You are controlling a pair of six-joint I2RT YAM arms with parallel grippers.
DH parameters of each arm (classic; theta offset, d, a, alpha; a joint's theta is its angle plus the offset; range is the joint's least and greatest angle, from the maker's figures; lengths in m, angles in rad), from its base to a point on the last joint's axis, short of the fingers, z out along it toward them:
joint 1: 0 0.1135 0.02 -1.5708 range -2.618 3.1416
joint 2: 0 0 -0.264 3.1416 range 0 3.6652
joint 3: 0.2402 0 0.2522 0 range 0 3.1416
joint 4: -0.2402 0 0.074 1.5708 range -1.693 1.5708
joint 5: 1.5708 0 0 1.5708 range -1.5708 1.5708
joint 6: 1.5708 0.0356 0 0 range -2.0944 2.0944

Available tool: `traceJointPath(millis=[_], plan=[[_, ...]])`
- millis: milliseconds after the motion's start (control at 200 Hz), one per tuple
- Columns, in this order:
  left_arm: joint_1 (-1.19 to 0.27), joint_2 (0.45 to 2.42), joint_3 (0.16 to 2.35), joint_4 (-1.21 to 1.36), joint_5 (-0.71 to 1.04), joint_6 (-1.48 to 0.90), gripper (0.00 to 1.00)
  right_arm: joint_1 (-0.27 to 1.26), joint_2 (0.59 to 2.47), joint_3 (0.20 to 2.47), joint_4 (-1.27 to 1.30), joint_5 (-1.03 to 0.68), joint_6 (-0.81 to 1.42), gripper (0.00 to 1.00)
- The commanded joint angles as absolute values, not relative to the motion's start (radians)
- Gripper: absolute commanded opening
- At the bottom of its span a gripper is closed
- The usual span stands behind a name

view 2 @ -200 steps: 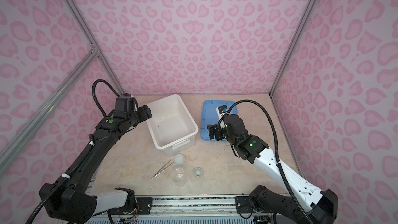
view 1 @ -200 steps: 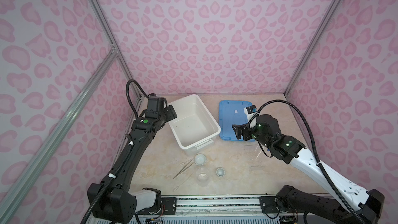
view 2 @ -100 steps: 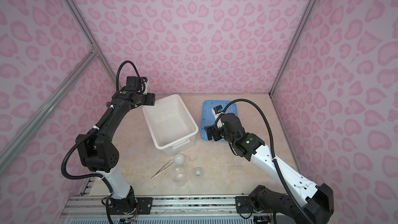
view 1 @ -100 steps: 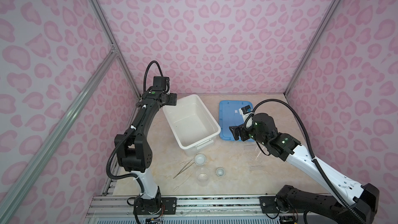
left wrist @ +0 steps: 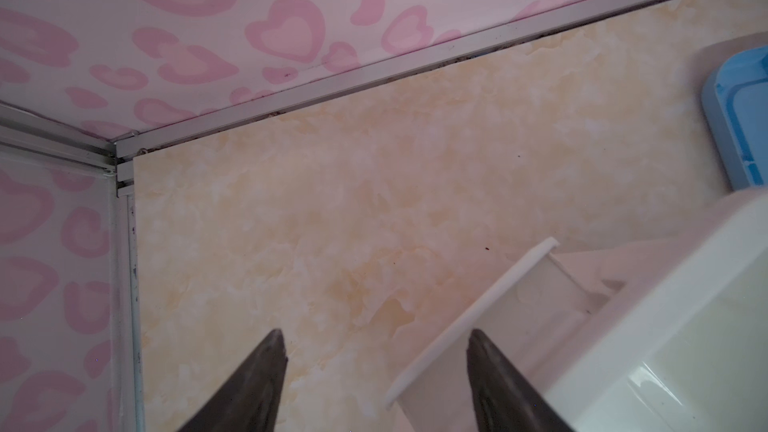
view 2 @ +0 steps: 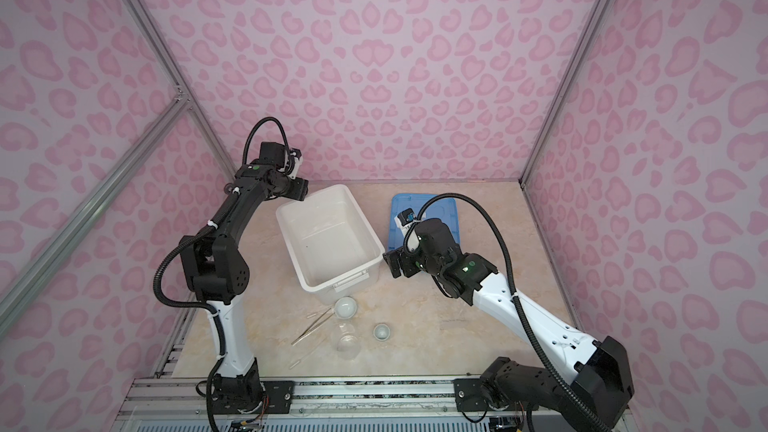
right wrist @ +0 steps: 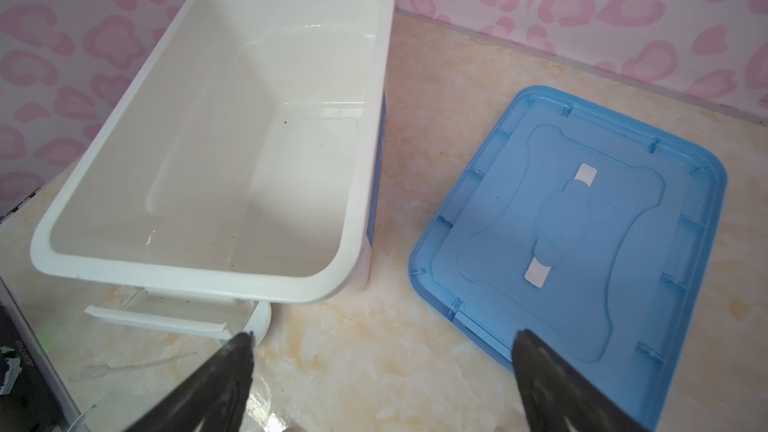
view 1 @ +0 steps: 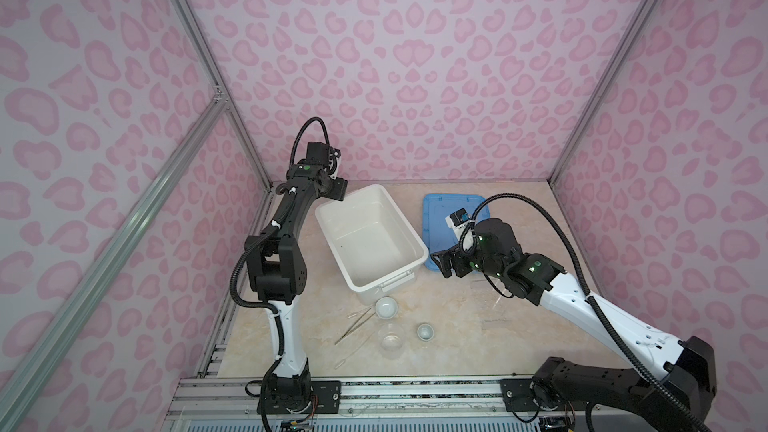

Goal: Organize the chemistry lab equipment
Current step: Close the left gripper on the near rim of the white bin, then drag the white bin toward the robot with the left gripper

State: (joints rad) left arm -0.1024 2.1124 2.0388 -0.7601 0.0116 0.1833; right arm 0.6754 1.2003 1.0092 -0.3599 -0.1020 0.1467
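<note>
Glossy white plastic bin [view 1: 370,238] stands mid-table, with the flat blue lid [view 1: 440,209] just right of it. The left gripper [left wrist: 376,351] gapes astride the bin's far handle lip, and the right gripper [right wrist: 382,351] hangs released between bin and lid. Before the bin's near end are a clear round beaker [view 1: 391,336], two small round dishes [view 1: 386,308], thin metal tweezers [view 1: 353,328] lying near-left to far-right, and a faint clear dropper [view 2: 309,352], seemingly parallel.
</note>
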Motion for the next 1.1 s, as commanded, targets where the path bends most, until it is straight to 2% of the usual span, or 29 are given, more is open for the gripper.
traceJointPath(millis=[0,245,340,425,515,700,810,910,1095], plan=[[-0.104,2.084,2.005,-0.778,0.088,0.196,0.7,0.678,1.206,0.999,-0.33,-0.089,0.15,0.97],[-0.094,2.016,2.012,-0.746,0.021,0.103,0.71,0.678,1.215,1.006,-0.33,-0.084,0.156,0.97],[-0.091,1.979,1.981,-0.724,0.082,0.103,0.71,0.678,1.205,1.003,-0.329,-0.08,0.158,0.97],[-0.093,1.95,1.925,-0.713,0.246,0.164,0.72,0.677,1.197,1.002,-0.33,-0.082,0.159,0.97],[-0.103,1.963,1.905,-0.749,0.267,0.215,0.73,0.674,1.193,0.999,-0.334,-0.079,0.157,0.97],[-0.113,1.962,1.843,-0.74,0.236,0.248,0.74,0.671,1.189,0.997,-0.343,-0.075,0.159,0.97],[-0.117,1.976,1.861,-0.761,0.225,0.259,0.72,0.671,1.19,0.999,-0.342,-0.075,0.164,0.97],[-0.133,1.991,1.87,-0.755,0.132,0.266,0.7,0.672,1.189,1.0,-0.341,-0.074,0.166,0.97],[-0.133,2.007,1.877,-0.759,0.137,0.264,0.66,0.67,1.186,1.003,-0.342,-0.066,0.162,0.97]])
